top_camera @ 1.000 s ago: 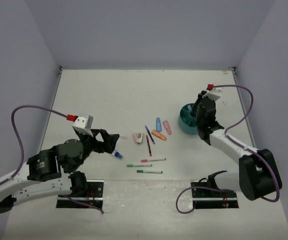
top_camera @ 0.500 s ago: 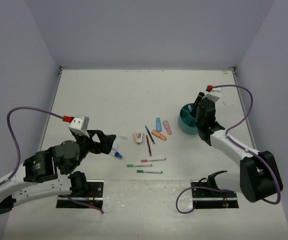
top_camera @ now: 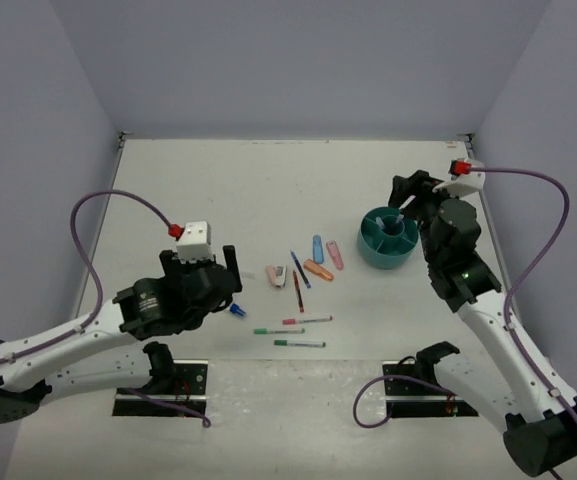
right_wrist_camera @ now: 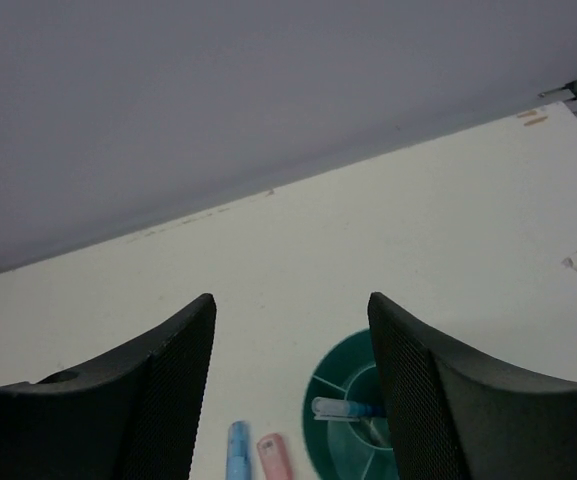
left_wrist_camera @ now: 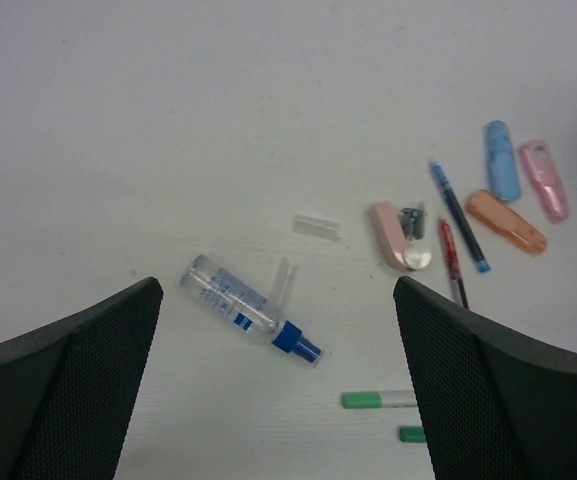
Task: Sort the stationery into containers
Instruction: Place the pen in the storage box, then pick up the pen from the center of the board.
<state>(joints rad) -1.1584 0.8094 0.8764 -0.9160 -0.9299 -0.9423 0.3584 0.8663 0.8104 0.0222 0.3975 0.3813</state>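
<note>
The teal cup (top_camera: 388, 243) stands at the right and holds two pale blue sticks. My right gripper (top_camera: 409, 190) hovers open above the cup's far side, nothing between its fingers (right_wrist_camera: 290, 305). Loose stationery lies mid-table: a blue highlighter (top_camera: 317, 247), a pink highlighter (top_camera: 335, 255), an orange highlighter (top_camera: 318, 269), a blue pen (top_camera: 300, 269), a red pen (top_camera: 297, 290), a pink pen (top_camera: 308, 321) and two green pens (top_camera: 279, 330). The clear blue-capped tube (left_wrist_camera: 251, 308) lies on the table below my open left gripper (left_wrist_camera: 276, 295).
A small pink and white item (left_wrist_camera: 398, 237) lies left of the red pen. A clear strip (left_wrist_camera: 317, 227) lies beyond the tube. The back wall (right_wrist_camera: 268, 90) rises close behind the cup, and the right wall stands just beyond it.
My right gripper has opened and lifted up and back from the cup. The left arm lowered its open gripper over the tube.
</note>
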